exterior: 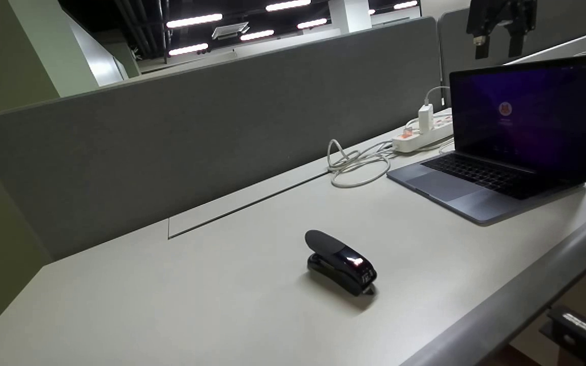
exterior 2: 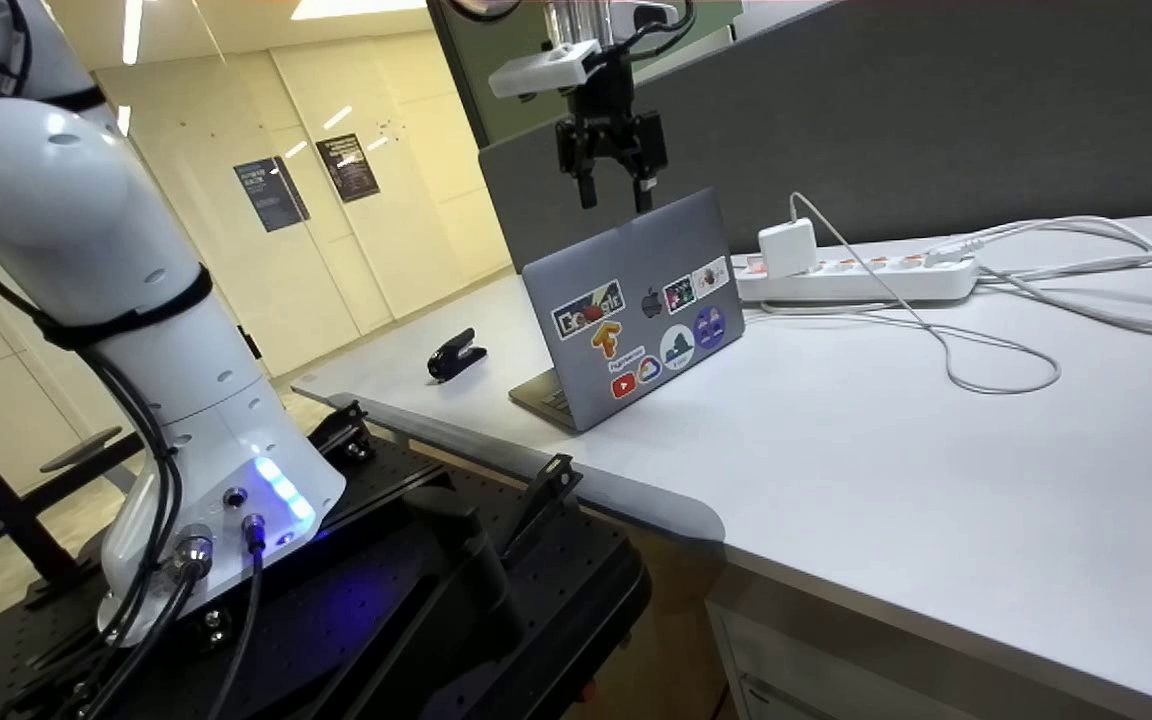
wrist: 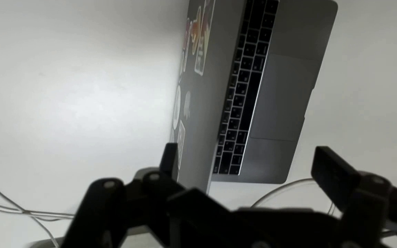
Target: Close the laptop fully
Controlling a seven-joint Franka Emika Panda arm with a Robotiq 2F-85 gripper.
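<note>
The laptop (exterior: 445, 183) stands open on the desk, its lid upright and its purple-tinted screen lit. In an exterior view its lid outside with colourful stickers (exterior 2: 651, 335) faces the camera. In the wrist view the dark keyboard and grey palm rest (wrist: 281, 103) show beside the steeply seen lid. My gripper (exterior: 499, 50) is above the lid's top edge in both exterior views (exterior 2: 616, 197), apart from it. In the wrist view the fingers (wrist: 246, 158) are spread wide with nothing between them, the left finger overlapping the lid's outside and the right one beyond the front edge.
A black stapler-like object (exterior: 341, 262) lies on the desk in front of the laptop. A white power strip (exterior 2: 866, 280) with a charger and loose cables (exterior: 356, 168) lies beside the laptop, along a grey partition (exterior: 222, 142).
</note>
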